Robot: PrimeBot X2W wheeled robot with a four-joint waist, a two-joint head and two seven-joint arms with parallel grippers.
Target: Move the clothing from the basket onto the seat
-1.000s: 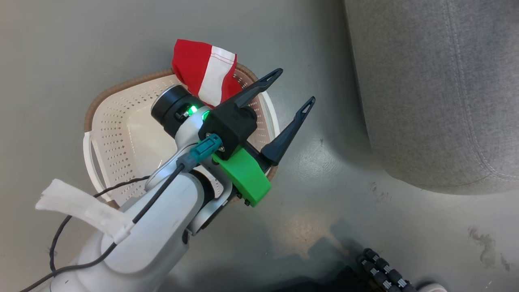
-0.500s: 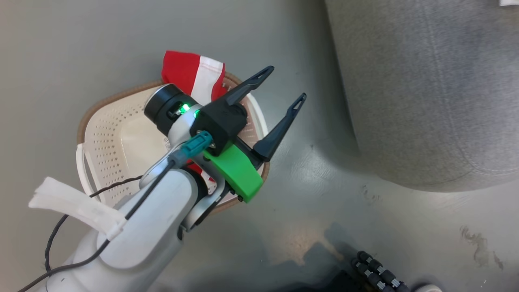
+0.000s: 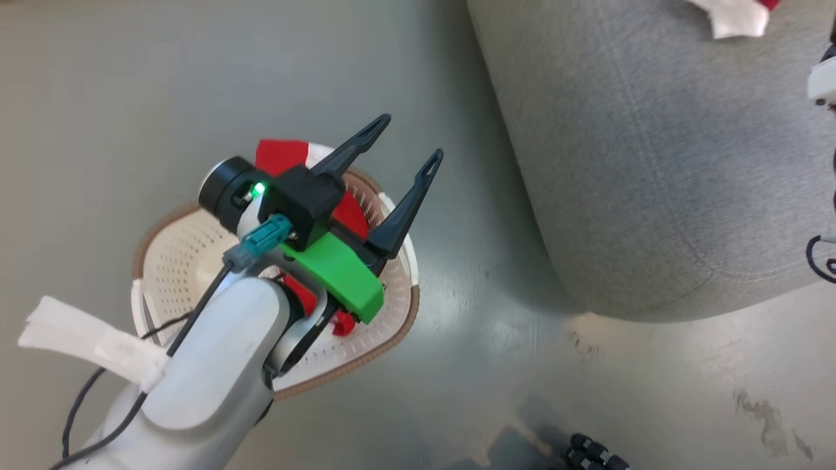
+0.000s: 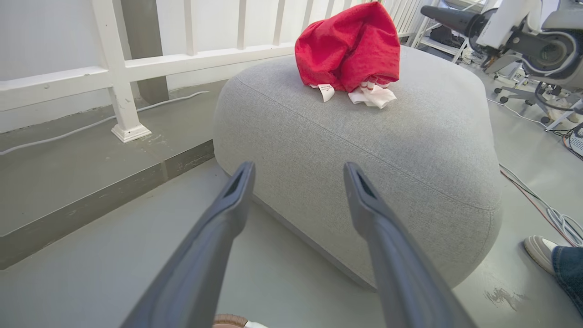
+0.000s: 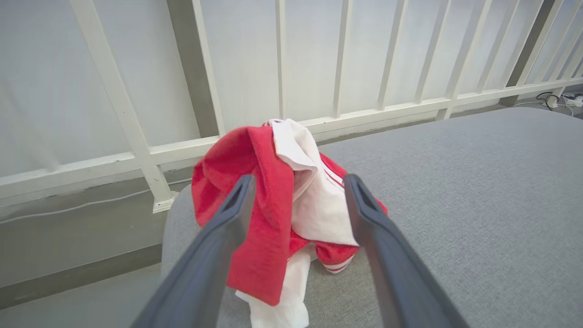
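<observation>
Red clothing [image 3: 281, 153] lies in the white basket [image 3: 366, 356] on the floor, mostly hidden under my left wrist. My left gripper [image 3: 411, 138] hovers above the basket's right side, open and empty, pointing at the grey seat [image 3: 620, 163]. In the left wrist view the open left gripper [image 4: 298, 168] faces the seat [image 4: 364, 150], where a red clothing heap [image 4: 350, 50] with white tags rests on top. My right gripper [image 5: 299, 182] is open just in front of that red and white clothing [image 5: 273, 218], which sits on the seat [image 5: 478, 205] near its corner.
A white railing [image 5: 136, 132] and a raised grey step [image 4: 91, 191] stand behind the seat. A person's shoe [image 4: 539, 253] rests on the floor by the seat's right side, with cables [image 4: 555, 218] nearby. My right arm's pale body [image 4: 514, 27] reaches in beyond the seat.
The head camera has swung right, so more of the seat and a bit of clothing on it show. The left gripper stays open over the basket.
</observation>
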